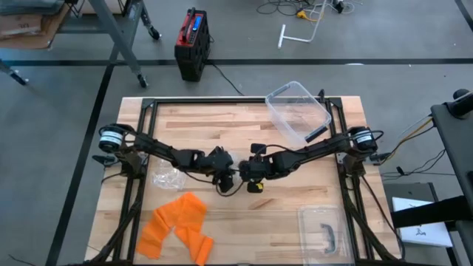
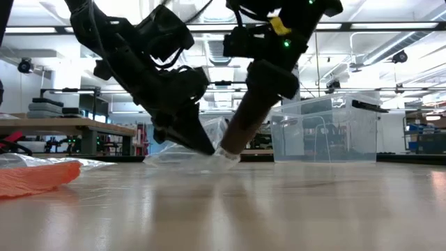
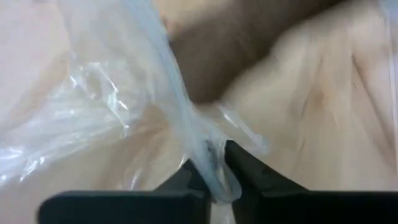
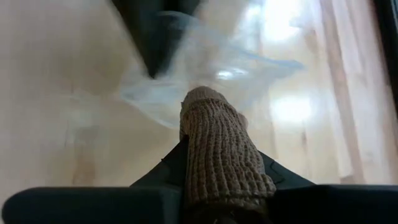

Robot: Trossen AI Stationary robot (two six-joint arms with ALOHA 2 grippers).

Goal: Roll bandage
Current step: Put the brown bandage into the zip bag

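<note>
My two grippers meet at the table's middle. My right gripper point(image 4: 221, 149) is shut on a tan knitted bandage roll point(image 4: 217, 155), which slants down with its far end in a clear plastic wrapper point(image 4: 205, 74) lying on the table. My left gripper point(image 3: 217, 163) is shut on that wrapper point(image 3: 124, 93), just beside the roll's end point(image 2: 226, 148). An orange bandage point(image 1: 177, 225) lies loose and crumpled at the near left, untouched. My left gripper pinches a bunched fold of the wrapper point(image 3: 214, 180) between its two fingers, slanting down from the table's left. The rest of the film spreads slack on the table ahead of the fingers. My right gripper pinches the bandage roll's sides point(image 4: 214, 186) between its two fingers. The fingers lie along the roll and slant down from the table's right. The roll reaches out past the fingertips, and its far end point(image 4: 202, 99) sits in the wrapper at the table top.
A clear plastic bin point(image 1: 299, 111) stands at the far right, tilted over the frame. Its lid point(image 1: 325, 233) lies at the near right. Another crumpled clear bag point(image 1: 166, 177) lies left of centre. Bare wood point(image 1: 259, 222) shows between the orange bandage and the lid.
</note>
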